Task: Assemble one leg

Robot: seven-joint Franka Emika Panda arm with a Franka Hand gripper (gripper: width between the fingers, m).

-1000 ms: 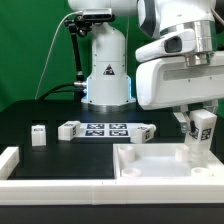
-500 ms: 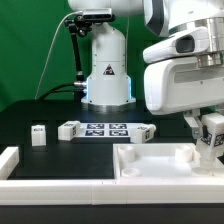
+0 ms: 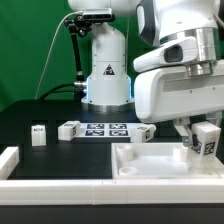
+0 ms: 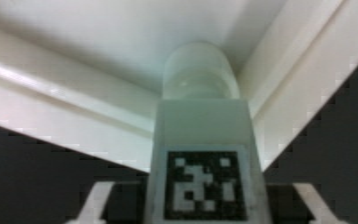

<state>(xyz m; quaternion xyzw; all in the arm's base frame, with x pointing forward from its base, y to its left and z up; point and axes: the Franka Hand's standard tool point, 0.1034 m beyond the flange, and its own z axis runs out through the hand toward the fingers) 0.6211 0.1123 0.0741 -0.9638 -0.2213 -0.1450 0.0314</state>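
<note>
The arm's two-finger gripper (image 3: pixel 206 130) is clamping the small white plastic block-shaped leg (image 3: pixel 207 140), whose black-and-white square tag is facing the exterior camera. The gripper is holding it slightly tilted at the large white square tray-like part (image 3: pixel 150 170), over the end of that tray at the exterior view's right. In the wrist view the leg (image 4: pixel 202 120) is running straight out between the two fingers (image 4: pixel 119 203), which are pressing on its sides. Its rounded tip is pointing at an inner corner of the tray-like part (image 4: pixel 60 90); the tip seems to be touching the round socket there, though the blur is making that hard to judge. Behind the tray, toward the exterior view's left, the thin flat white marker board (image 3: pixel 105 129) is lying on the black table (image 3: pixel 60 150). Farther from the tray on that same side, a second small white tagged block (image 3: pixel 38 134) is standing upright. A white angled rail (image 3: pixel 10 160) is sitting well apart from the tray, at the exterior view's left edge.
</note>
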